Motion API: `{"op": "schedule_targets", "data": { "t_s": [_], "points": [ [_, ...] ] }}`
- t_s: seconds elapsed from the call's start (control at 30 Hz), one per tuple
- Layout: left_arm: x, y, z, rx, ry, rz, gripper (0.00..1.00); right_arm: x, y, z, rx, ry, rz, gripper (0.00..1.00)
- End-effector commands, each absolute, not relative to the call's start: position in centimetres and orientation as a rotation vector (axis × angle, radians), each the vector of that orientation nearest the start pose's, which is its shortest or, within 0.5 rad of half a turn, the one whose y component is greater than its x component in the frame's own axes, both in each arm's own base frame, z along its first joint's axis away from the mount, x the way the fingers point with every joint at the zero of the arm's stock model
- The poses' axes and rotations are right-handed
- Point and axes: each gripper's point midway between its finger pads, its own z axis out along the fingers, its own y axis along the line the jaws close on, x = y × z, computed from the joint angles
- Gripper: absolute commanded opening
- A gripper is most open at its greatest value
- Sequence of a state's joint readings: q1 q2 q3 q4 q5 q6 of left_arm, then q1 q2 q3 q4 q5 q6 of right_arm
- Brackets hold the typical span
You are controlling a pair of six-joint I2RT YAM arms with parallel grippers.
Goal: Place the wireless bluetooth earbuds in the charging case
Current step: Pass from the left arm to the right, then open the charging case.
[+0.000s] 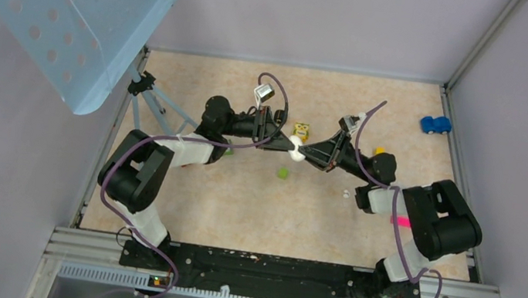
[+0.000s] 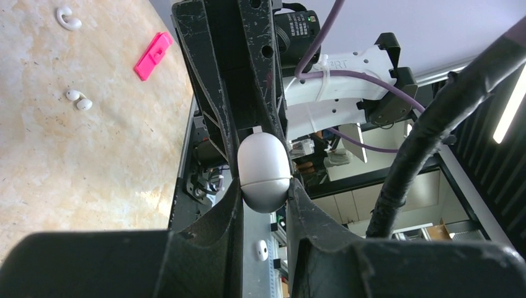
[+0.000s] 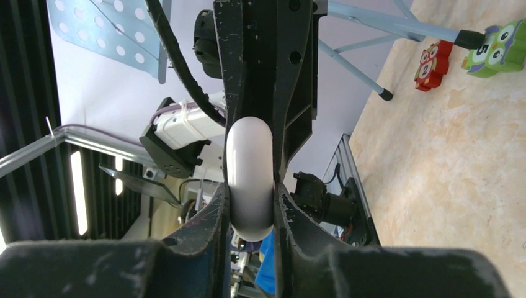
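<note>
Aloft, case (image 2: 265, 167) clamped between left gripper (image 1: 283, 143) and right gripper (image 1: 308, 155); earbuds (image 2: 83, 103) on table (image 1: 238, 200) below, nearer right gripper.

Pale lilac walls (image 1: 303, 14) enclose a beige marbled tabletop (image 1: 237, 208); perforated blue panel (image 1: 55, 3) upper-left.

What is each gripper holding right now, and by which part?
Both pinch the same white charging case: left gripper across one end, right gripper across the opposite end.

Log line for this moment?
grip: left gripper and right gripper both on charging case | state: closed, mid-air | earbuds: out, on table
</note>
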State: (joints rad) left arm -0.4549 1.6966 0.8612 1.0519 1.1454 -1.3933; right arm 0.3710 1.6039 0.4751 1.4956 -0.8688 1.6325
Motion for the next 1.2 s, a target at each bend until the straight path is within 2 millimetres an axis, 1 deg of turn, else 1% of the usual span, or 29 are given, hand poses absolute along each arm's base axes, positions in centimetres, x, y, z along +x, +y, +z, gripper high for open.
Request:
{"op": "schedule_targets", "data": {
  "t_s": [0.0,0.03,0.1,0.2,0.23,0.27,0.33,0.4,0.43,0.5,0.7,0.83,1.0,1.1,1.17],
  "points": [
    [24.9,-31.8,27.0,0.489,1.839,-2.102,0.0,23.9,26.7,27.9,-0.149,1.481,2.097,0.05],
    [24.9,-31.9,27.0,0.489,1.84,-2.1,0.0,23.9,26.6,27.8,-0.142,1.482,2.096,0.0],
    [25.1,-31.9,26.9,0.476,1.855,-2.09,0.0,24.0,26.6,27.5,-0.124,1.489,2.084,0.0],
    [25.5,-32.1,26.3,0.442,1.912,-2.07,0.01,24.5,26.6,26.5,-0.087,1.532,2.028,0.0],
    [25.6,-32.1,26.1,0.431,1.925,-2.062,0.04,24.8,26.6,26.0,-0.069,1.556,1.999,0.0],
    [25.8,-32.1,25.8,0.41,1.95,-2.059,0.13,24.9,26.5,25.8,-0.065,1.565,1.966,0.0],
    [25.9,-32.2,25.7,0.398,1.965,-2.055,0.35,25.3,26.4,25.1,-0.045,1.597,1.906,0.0],
    [25.9,-32.2,25.6,0.38,1.979,-2.059,0.43,25.6,26.4,24.6,-0.041,1.622,1.849,0.0],
    [25.9,-32.2,25.7,0.375,1.98,-2.061,0.45,25.7,26.5,24.0,-0.029,1.656,1.822,0.0],
    [25.9,-32.1,25.9,0.368,1.977,-2.065,0.45,25.9,26.5,23.5,-0.045,1.685,1.759,0.0],
    [25.8,-32.1,26.6,0.366,1.963,-2.071,0.39,26.3,26.8,22.9,-0.078,1.75,1.622,0.0],
    [25.5,-31.9,27.2,0.367,1.949,-2.075,0.37,26.8,26.4,22.5,-0.057,1.771,1.553,0.0],
    [25.0,-31.7,27.4,0.353,1.95,-2.075,0.37,27.3,26.0,21.6,-0.014,1.804,1.502,0.0],
    [24.8,-31.5,27.5,0.349,1.949,-2.073,0.37,27.8,25.7,20.5,0.032,1.85,1.462,0.0],
    [24.7,-31.5,27.0,0.348,1.96,-2.069,0.36,28.0,25.5,19.9,0.056,1.87,1.443,0.0]
  ]
}}
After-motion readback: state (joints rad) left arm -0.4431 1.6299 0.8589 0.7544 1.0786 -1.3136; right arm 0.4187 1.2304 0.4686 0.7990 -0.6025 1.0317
